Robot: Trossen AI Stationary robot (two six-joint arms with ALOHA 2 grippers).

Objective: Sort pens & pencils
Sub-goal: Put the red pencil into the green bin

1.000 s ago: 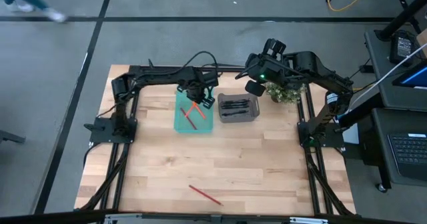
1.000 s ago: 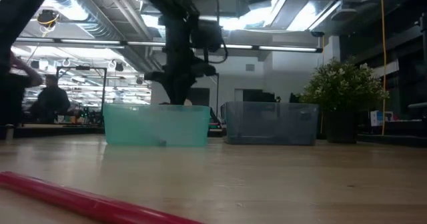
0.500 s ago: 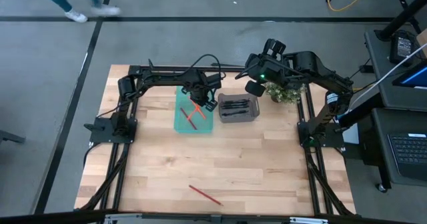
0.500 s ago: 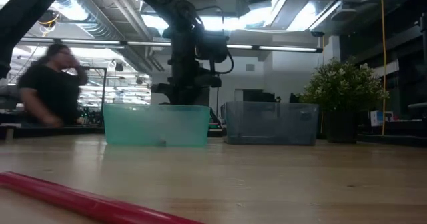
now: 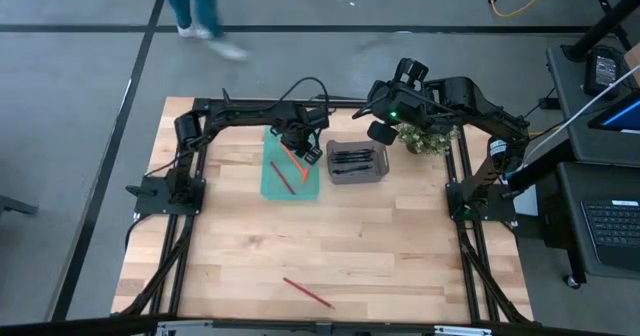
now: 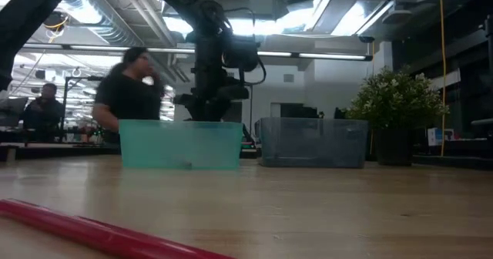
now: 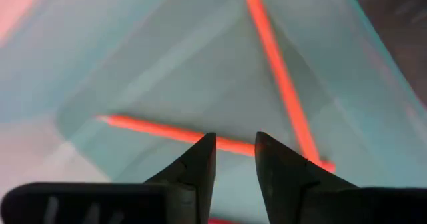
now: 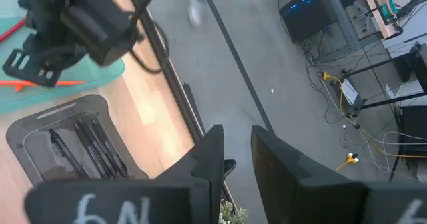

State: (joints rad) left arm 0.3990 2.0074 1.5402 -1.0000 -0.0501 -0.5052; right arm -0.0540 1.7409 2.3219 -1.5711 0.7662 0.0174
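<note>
My left gripper (image 7: 235, 151) points down into the teal bin (image 5: 290, 181), open, with nothing between its fingers. Below it two orange pencils (image 7: 280, 84) (image 7: 167, 131) lie in the bin; the high view also shows a dark-red pencil (image 5: 281, 176) there. Several black pens (image 8: 93, 147) lie in the grey bin (image 5: 378, 166) beside it. One red pencil (image 5: 307, 292) lies flat on the table near the front edge. My right gripper (image 8: 237, 144) hangs raised behind the grey bin, open and holding nothing.
A potted plant (image 5: 425, 136) stands at the far right of the table next to the grey bin. A person (image 6: 127, 89) walks in the room behind the table. Bare wood stretches between the bins and the red pencil (image 6: 100, 232).
My left gripper has sunk a little over the teal bin and shifted slightly toward the grey bin. A person has walked across behind the table.
</note>
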